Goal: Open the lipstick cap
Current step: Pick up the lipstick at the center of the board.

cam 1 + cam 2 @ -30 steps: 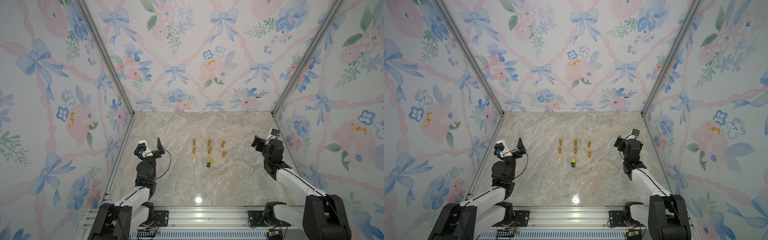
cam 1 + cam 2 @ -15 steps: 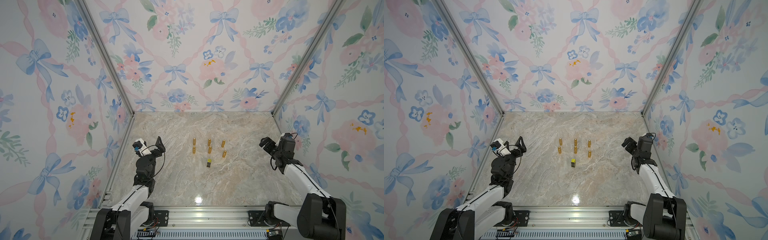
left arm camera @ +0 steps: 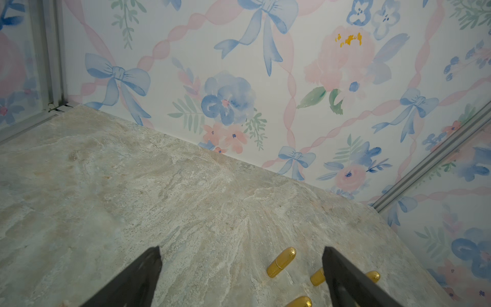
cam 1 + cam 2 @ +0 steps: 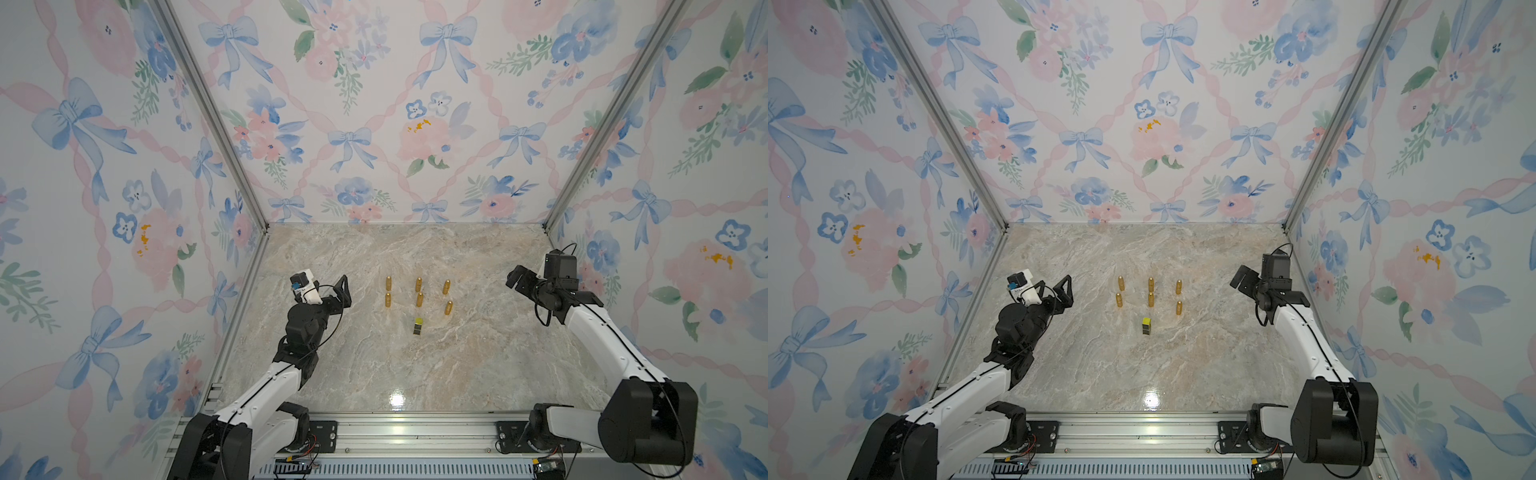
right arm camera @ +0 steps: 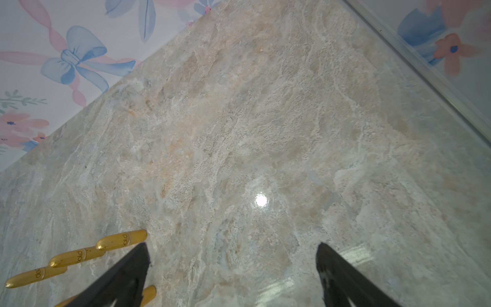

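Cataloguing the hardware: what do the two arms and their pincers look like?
The left arm and right arm have white shells, black joints and thin black wrist cables. The left pincer and right pincer have two black tapering fingers each. The left wrist bears a white block with a blue mark.

We identify this as a laboratory robot test cell: wall panels (image 4: pixel 374 104) printed with bows and flowers are held in bare aluminium posts (image 4: pixel 210 112) around a marble-patterned tabletop (image 4: pixel 415 365). Along the near edge we find a slotted metal rail (image 4: pixel 415 436) carrying the bases of the left arm (image 4: pixel 266 386) and the right arm (image 4: pixel 602 336).
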